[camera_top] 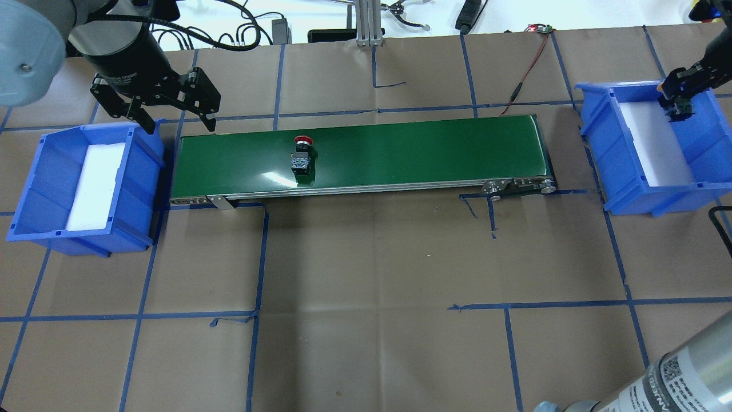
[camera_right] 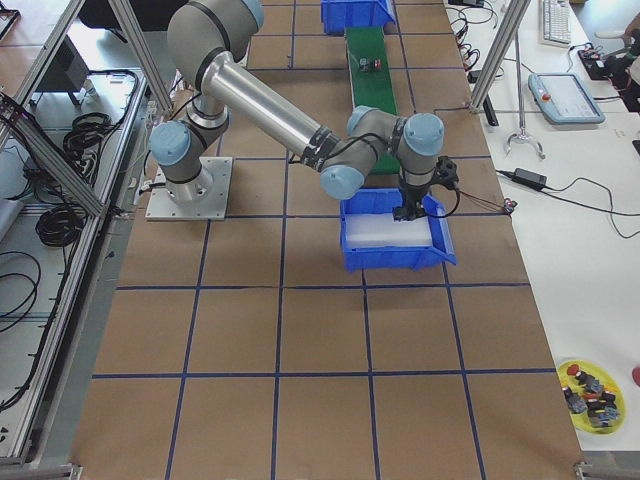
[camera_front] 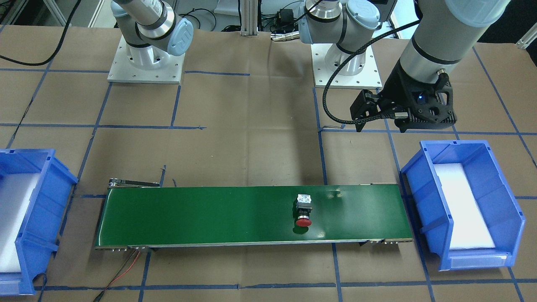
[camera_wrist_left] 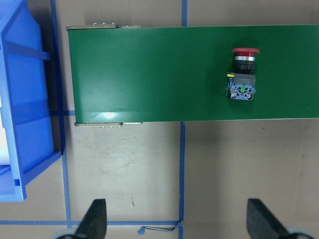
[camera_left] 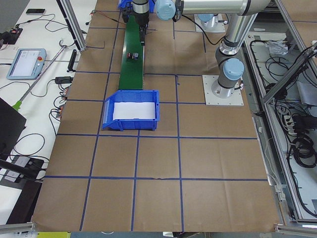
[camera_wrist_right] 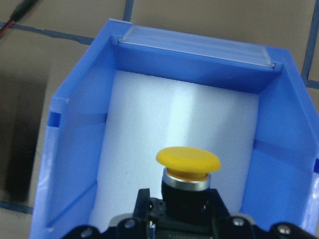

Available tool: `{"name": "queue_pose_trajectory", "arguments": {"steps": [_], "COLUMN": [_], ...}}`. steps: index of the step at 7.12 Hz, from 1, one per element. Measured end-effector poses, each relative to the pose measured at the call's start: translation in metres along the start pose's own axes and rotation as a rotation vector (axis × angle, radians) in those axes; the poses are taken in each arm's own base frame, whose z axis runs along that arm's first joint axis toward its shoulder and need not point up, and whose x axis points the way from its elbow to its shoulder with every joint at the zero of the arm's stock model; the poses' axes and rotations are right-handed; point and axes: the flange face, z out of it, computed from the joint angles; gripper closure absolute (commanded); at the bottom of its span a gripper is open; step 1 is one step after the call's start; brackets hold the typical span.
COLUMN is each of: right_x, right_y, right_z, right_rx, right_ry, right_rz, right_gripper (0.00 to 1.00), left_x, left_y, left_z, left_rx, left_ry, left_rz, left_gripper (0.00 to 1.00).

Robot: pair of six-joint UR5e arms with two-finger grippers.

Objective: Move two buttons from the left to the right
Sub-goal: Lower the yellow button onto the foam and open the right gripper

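A red button (camera_top: 301,154) lies on its side on the green conveyor belt (camera_top: 400,154), nearer the belt's left end; the left wrist view also shows the red button (camera_wrist_left: 243,69). My left gripper (camera_top: 180,123) hangs open and empty above the belt's left end, beside the left blue bin (camera_top: 40,183). In the left wrist view its fingers (camera_wrist_left: 97,219) stand wide apart. My right gripper (camera_top: 677,109) is shut on the yellow button (camera_wrist_right: 188,162), holding it over the white floor of the right blue bin (camera_wrist_right: 75,164).
Brown paper with blue tape lines covers the table. The right bin (camera_top: 606,143) stands off the belt's right end. A red and black wire (camera_top: 526,68) runs from the belt's far right corner. Both arm bases (camera_front: 144,63) are bolted on the near side of the belt.
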Motion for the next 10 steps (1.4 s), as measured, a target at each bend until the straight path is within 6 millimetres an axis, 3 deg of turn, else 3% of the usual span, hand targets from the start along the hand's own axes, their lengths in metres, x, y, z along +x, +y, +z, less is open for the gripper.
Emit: {"name": "queue_pose_trajectory", "arguments": {"steps": [2,4,6,9,10], "right_x": [0.0,-0.017,-0.03,-0.025,-0.022], "right_y": [0.024,0.047,0.065,0.078,0.081], "right_z": [0.039,0.062,0.075,0.079,0.08], "right_rx": [-0.005,-0.006,-0.02,-0.037,-0.041], "right_ry": [-0.003,-0.002,-0.007,-0.007,-0.005], "right_rz": [-0.002,0.004,0.004,0.015,0.022], "right_gripper": [0.94,0.94,0.94,0.93,0.79], "left_x": [0.0,0.0,0.0,0.001,0.001], "left_y": [0.0,0.0,0.0,0.0,0.0], "left_z": [0.0,0.0,0.0,0.0,0.0], "left_rx": [-0.001,0.0,0.0,0.0,0.0], "left_ry": [0.002,0.004,0.004,0.005,0.005], "left_rz": [0.0,0.0,0.0,0.0,-0.001], "left_gripper": [0.0,0.0,0.0,0.0,0.0]}}
